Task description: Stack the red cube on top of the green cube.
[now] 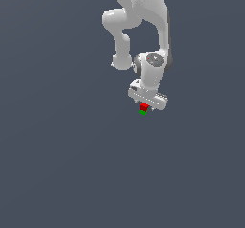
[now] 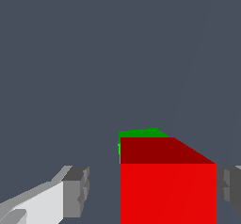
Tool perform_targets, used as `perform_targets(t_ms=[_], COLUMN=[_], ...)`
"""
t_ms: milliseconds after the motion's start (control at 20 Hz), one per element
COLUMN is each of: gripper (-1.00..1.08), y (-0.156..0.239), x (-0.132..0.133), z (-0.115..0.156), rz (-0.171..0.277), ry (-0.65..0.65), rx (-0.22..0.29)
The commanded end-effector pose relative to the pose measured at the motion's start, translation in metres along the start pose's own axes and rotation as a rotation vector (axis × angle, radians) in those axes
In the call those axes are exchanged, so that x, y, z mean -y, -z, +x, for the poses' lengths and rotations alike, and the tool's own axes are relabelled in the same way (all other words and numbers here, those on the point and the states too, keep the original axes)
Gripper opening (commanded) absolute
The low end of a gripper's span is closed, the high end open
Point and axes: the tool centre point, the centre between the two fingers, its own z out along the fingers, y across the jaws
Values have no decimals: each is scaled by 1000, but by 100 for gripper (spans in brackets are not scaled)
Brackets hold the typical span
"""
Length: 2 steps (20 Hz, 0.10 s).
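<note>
Exterior view: white Panda arm (image 1: 139, 26) comes down from 12 o'clock, wrist bent, gripper (image 1: 145, 106) pointing down just right of frame center. Red cube (image 1: 144, 107) sits right under the gripper body, between the fingers. Green cube (image 1: 142, 112) directly below it, touching, only a thin green strip visible at about 6 o'clock of the red one. Only the green cube rests on the plain dark grey-blue floor (image 1: 57, 165).

Wrist view: red cube (image 2: 167, 190) fills the space near the gripper (image 2: 153, 190), bright top face, darker side face. Green cube (image 2: 141, 133) peeks out past the red cube's far edge, mostly hidden, slightly offset from it. One finger (image 2: 75, 190), grey pad on a white body, stands clear of the red cube with floor visible in the gap. Other finger pad (image 2: 230, 190) is just beside the cube's opposite face; contact can't be told. Jaws spread apart, not clamping the cube.
</note>
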Motion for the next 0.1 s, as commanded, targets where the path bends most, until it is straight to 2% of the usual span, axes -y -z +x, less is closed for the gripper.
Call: perform_targets(t_ms=[0, 50], gripper=[100, 100], y=[0, 0], x=[0, 0], z=[0, 0], rz=[0, 0], ry=[0, 0], rx=[0, 0])
